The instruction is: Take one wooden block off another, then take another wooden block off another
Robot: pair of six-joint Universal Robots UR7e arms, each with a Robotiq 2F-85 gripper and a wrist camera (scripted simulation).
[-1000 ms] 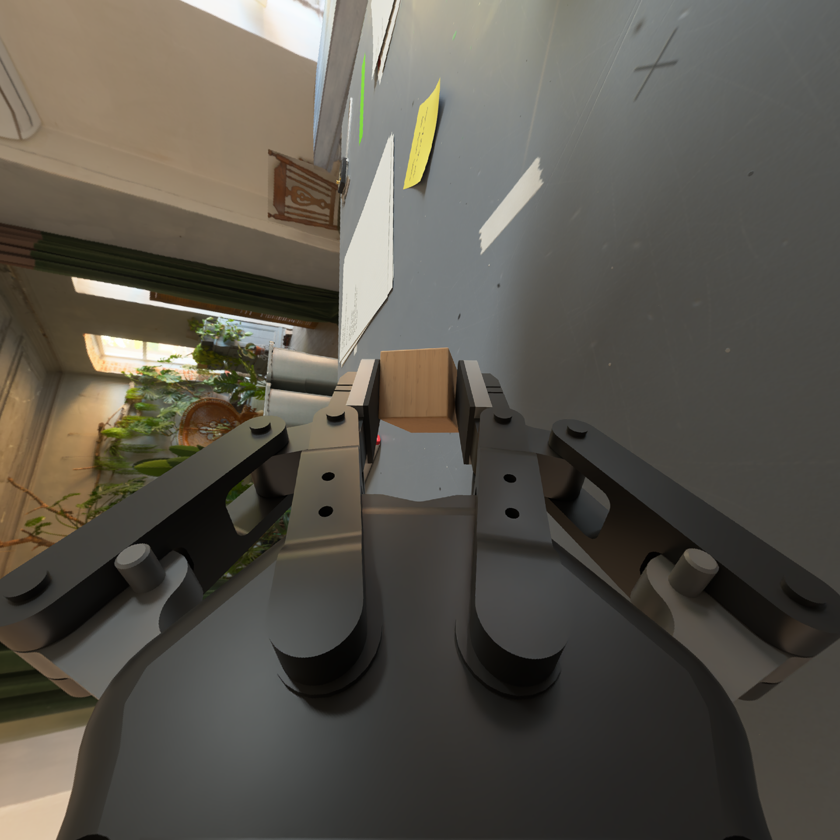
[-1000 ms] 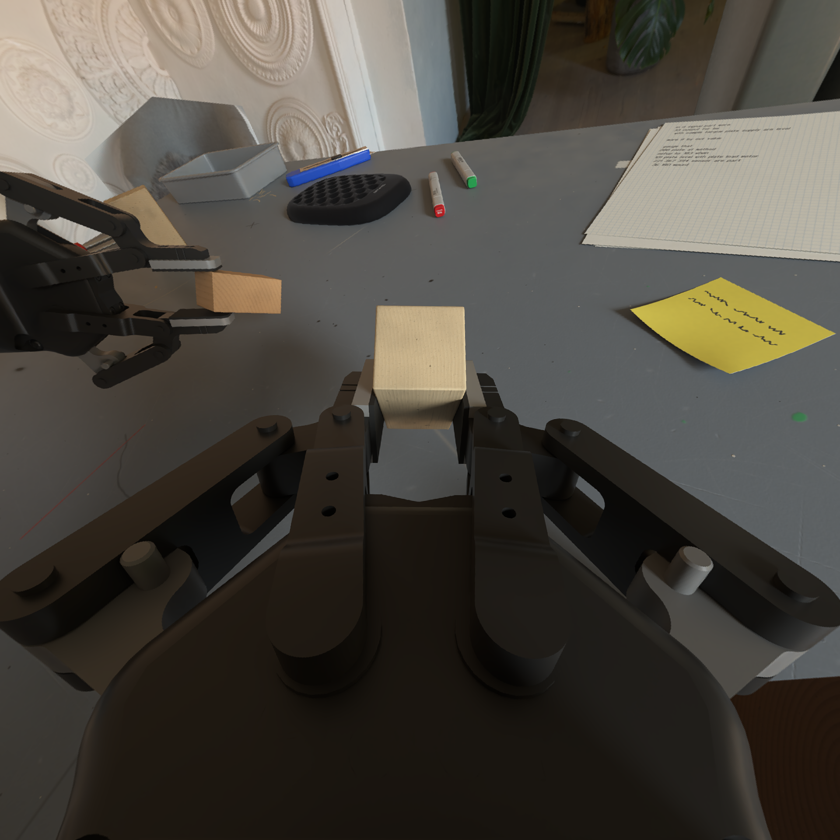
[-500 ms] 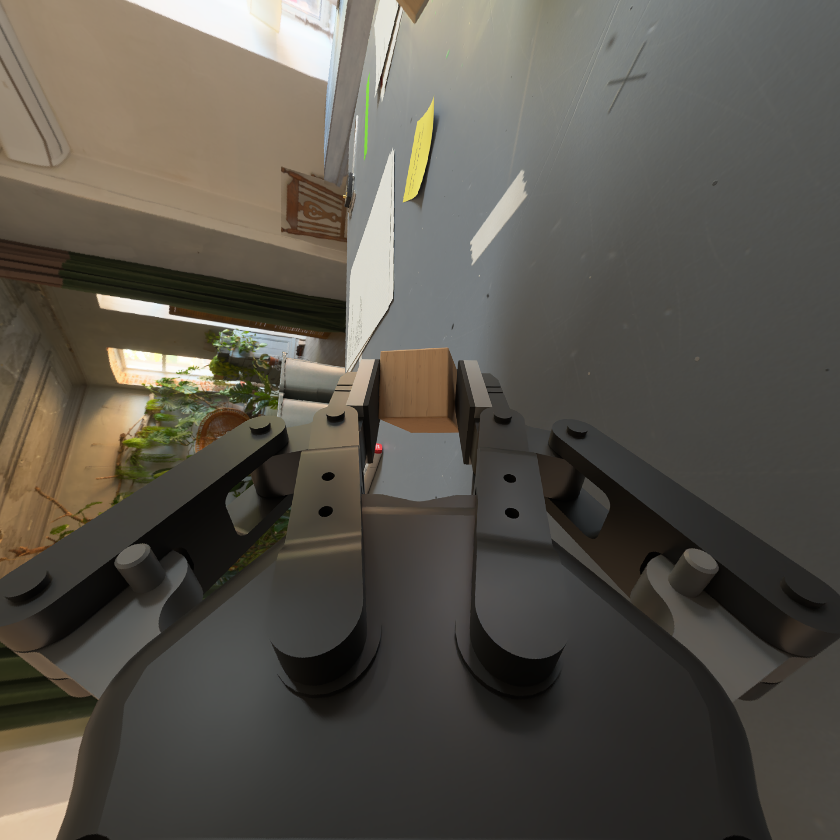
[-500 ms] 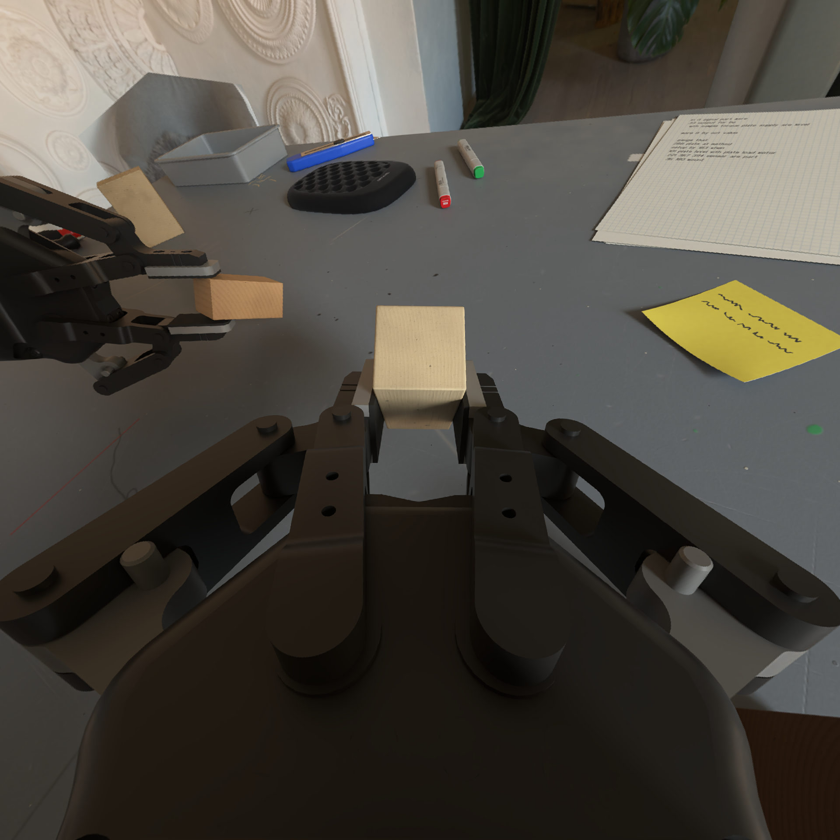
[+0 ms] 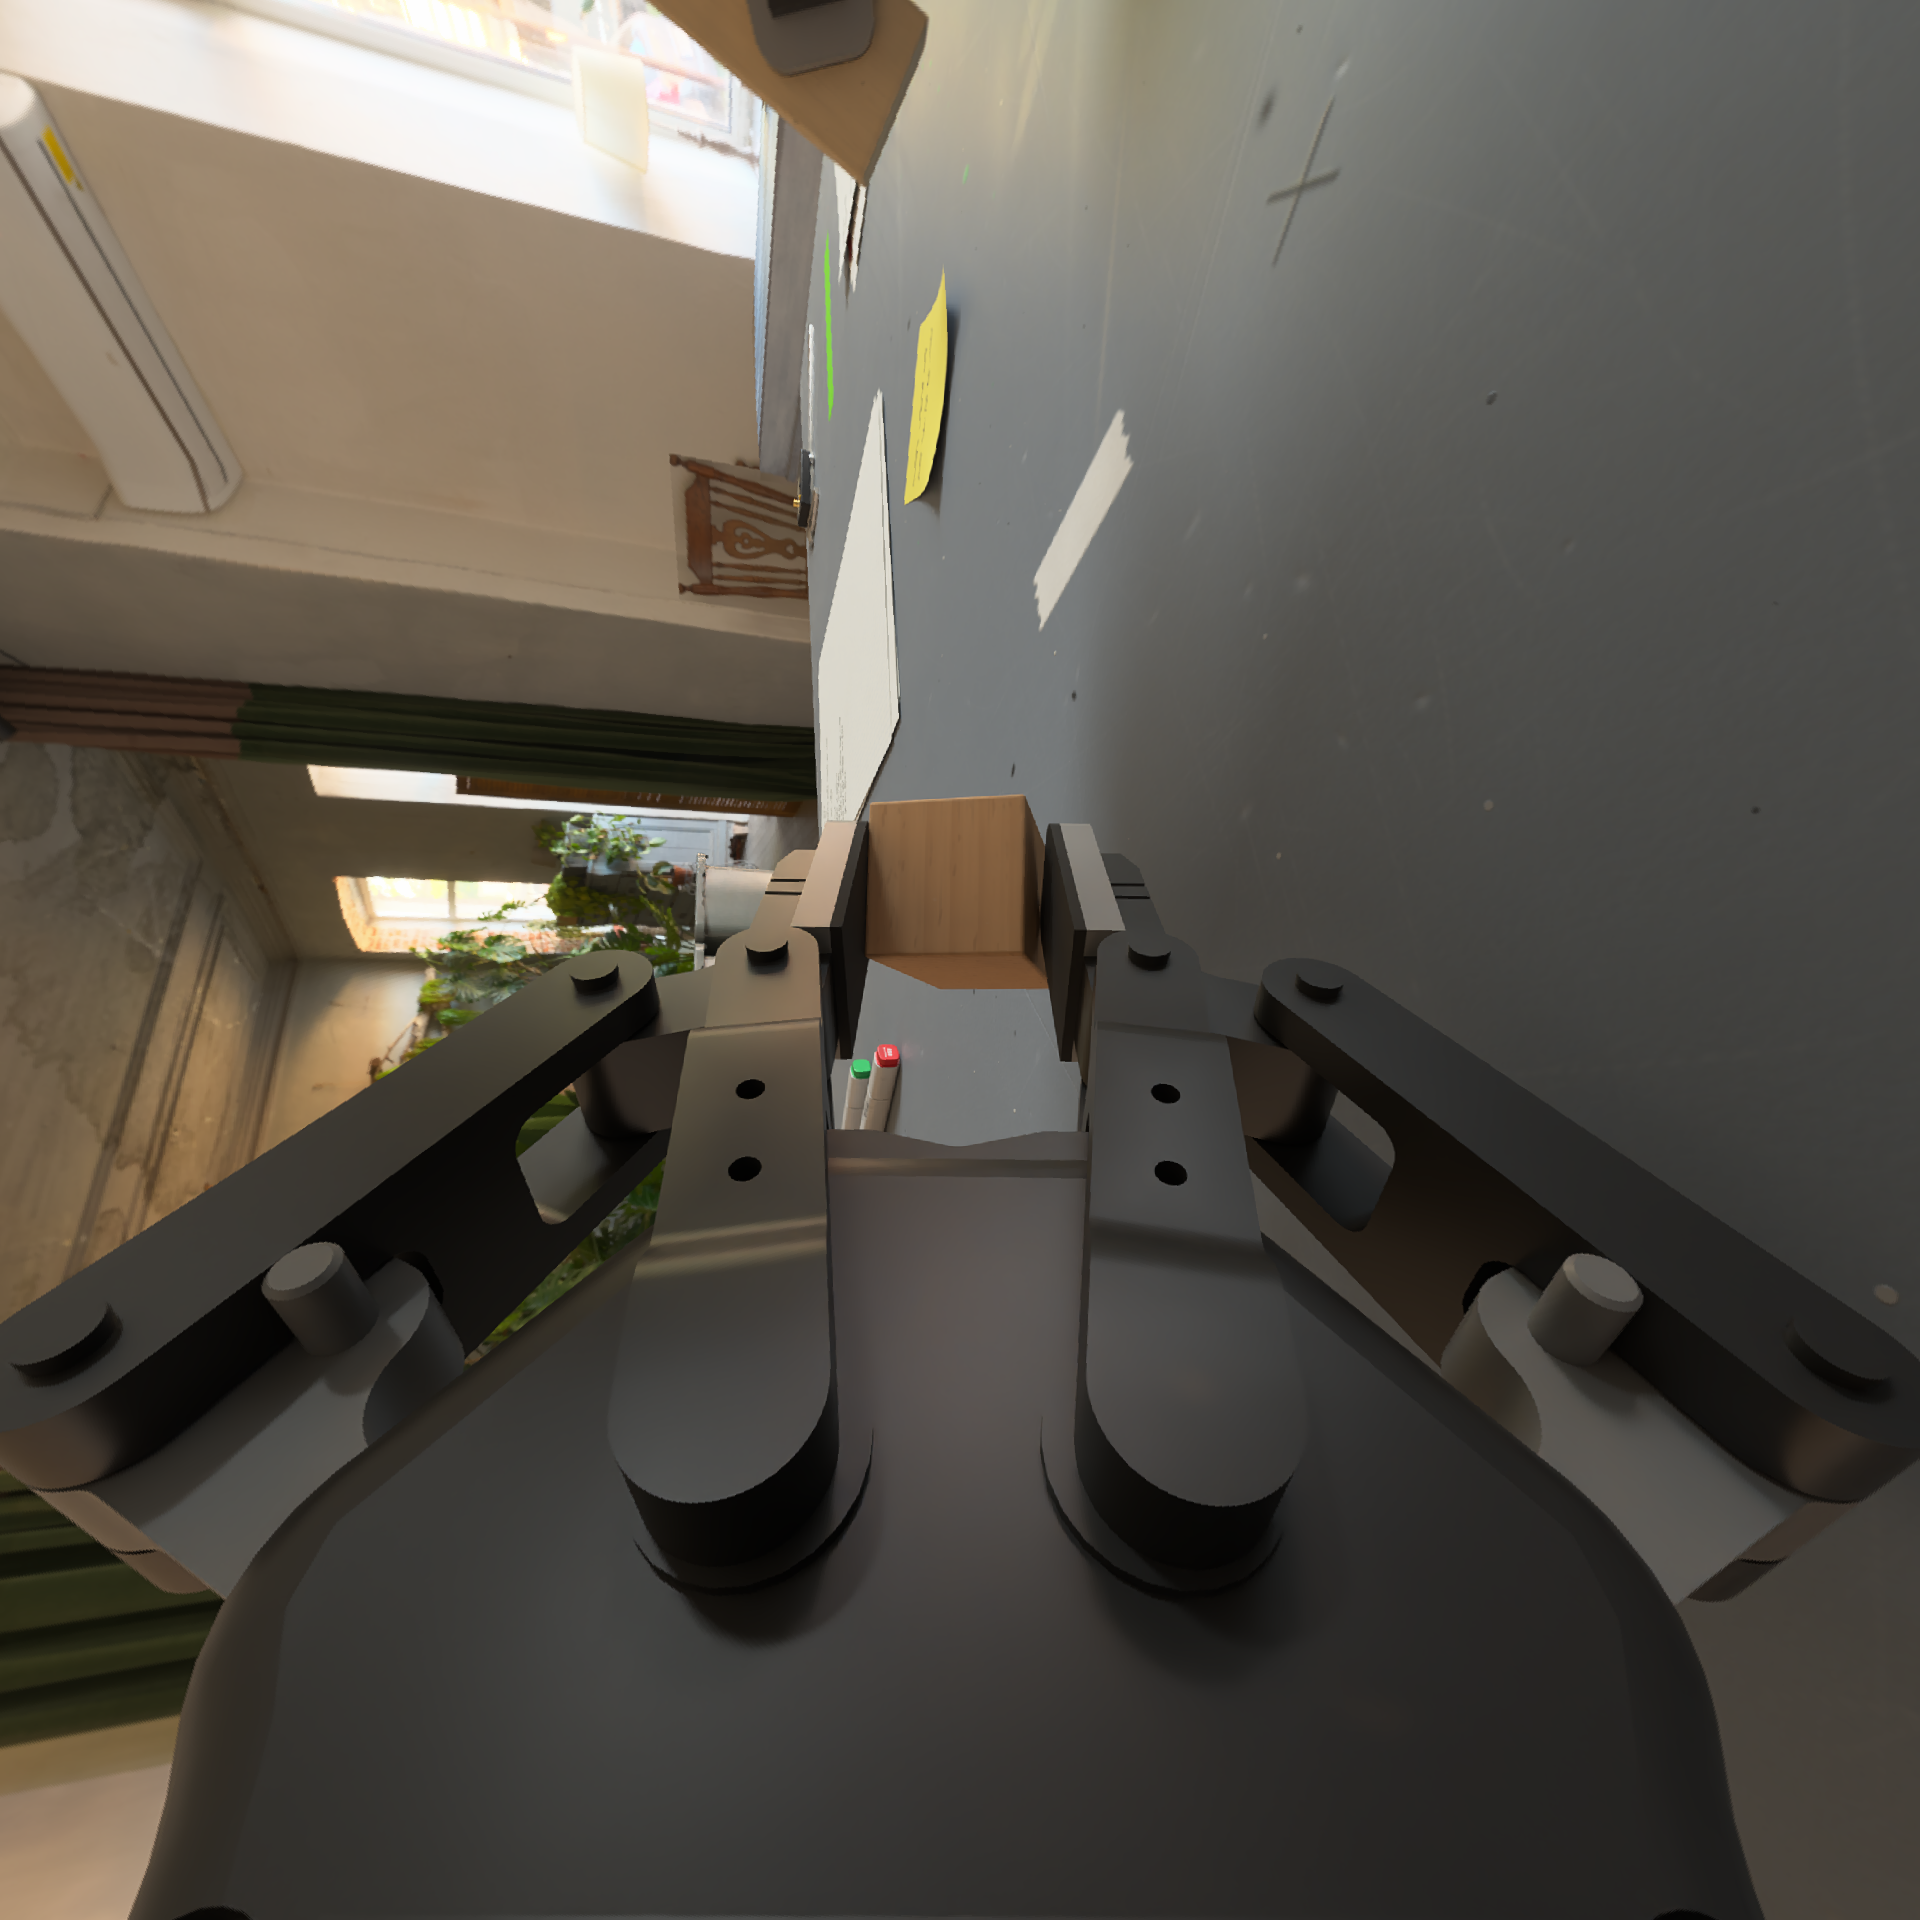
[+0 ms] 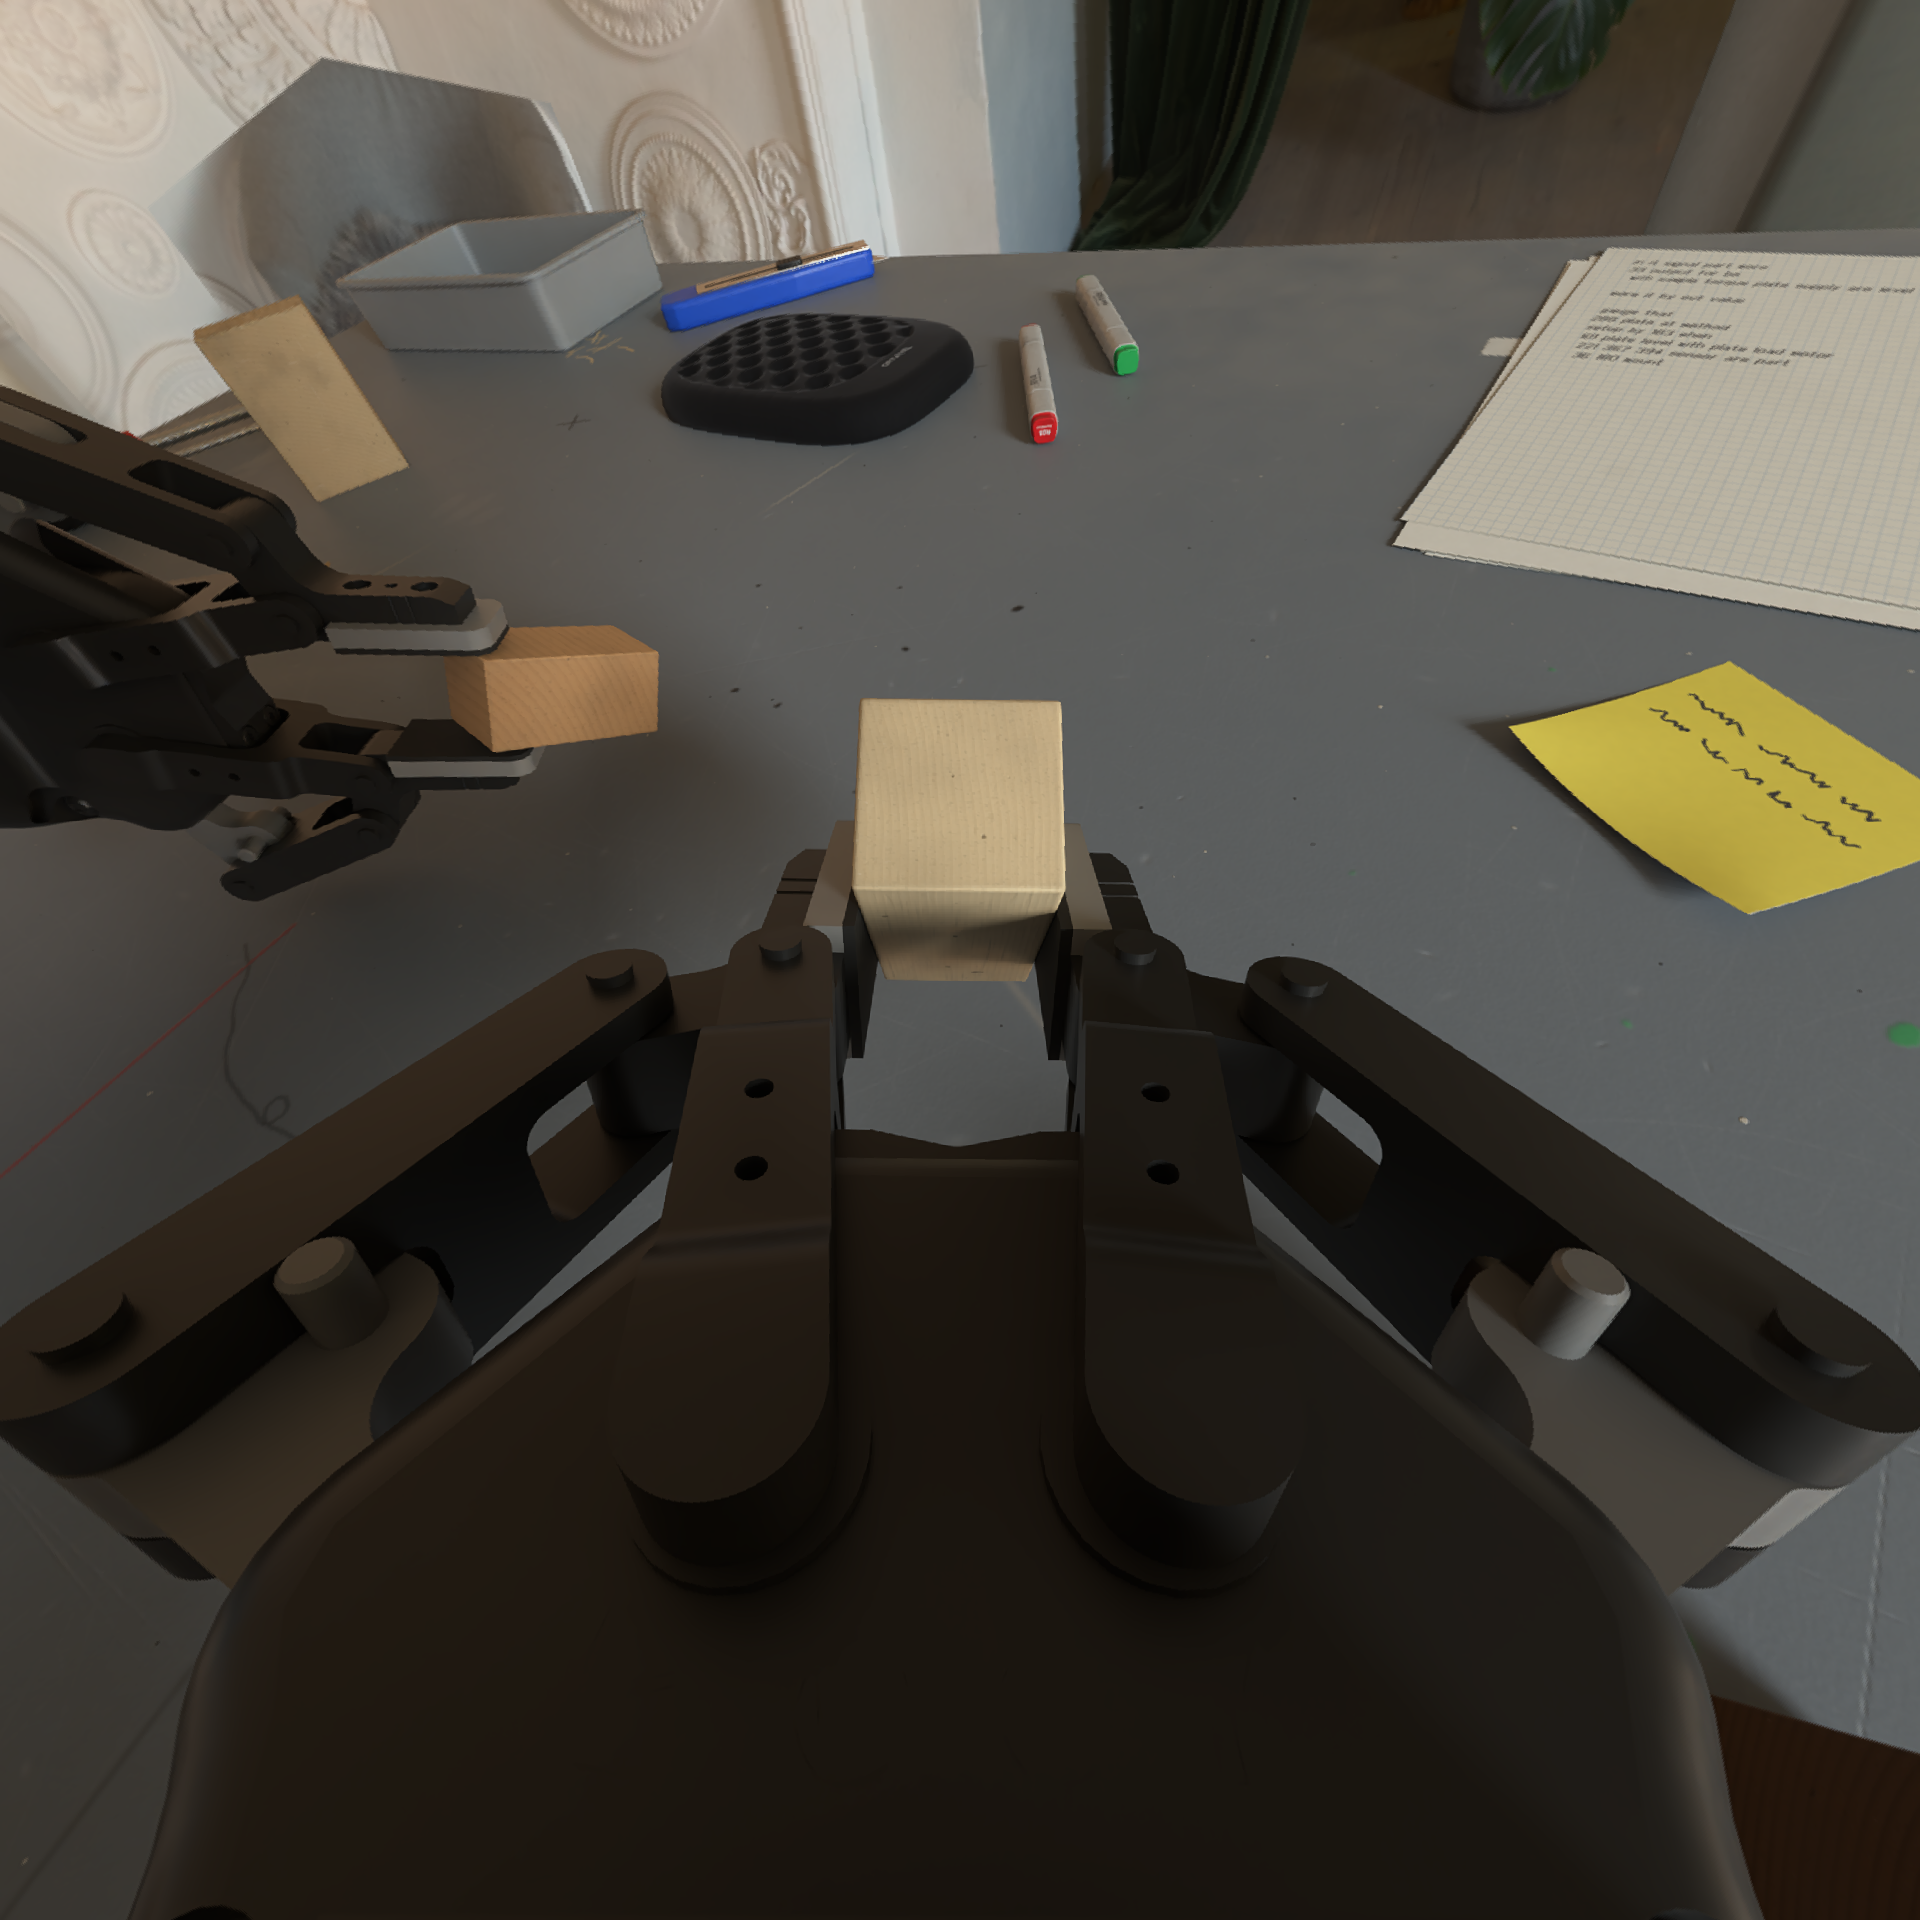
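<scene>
My left gripper (image 5: 954, 894) is shut on a brown wooden block (image 5: 951, 868) and holds it clear above the grey table (image 5: 1507, 831). The right wrist view shows the left gripper (image 6: 457, 691) at the left with that brown block (image 6: 556, 686). My right gripper (image 6: 958, 904) is shut on a pale wooden block (image 6: 961, 800), held above the table (image 6: 1195, 644). A third pale block (image 6: 301, 395) stands tilted at the far left, behind the left arm. A tan wooden piece with a dark pad on it (image 5: 831, 73) shows at the top edge of the left wrist view.
At the back stand a grey tray (image 6: 499, 281), a blue knife (image 6: 769, 291), a black honeycomb pad (image 6: 821, 374) and two markers (image 6: 1037, 384). Paper sheets (image 6: 1704, 436) and a yellow note (image 6: 1725, 790) lie at the right. White tape (image 5: 1086, 514) lies on the table.
Both grippers keep their blocks. The left wrist view has shifted: two markers now show under the brown block and the tan piece has come in at the top.
</scene>
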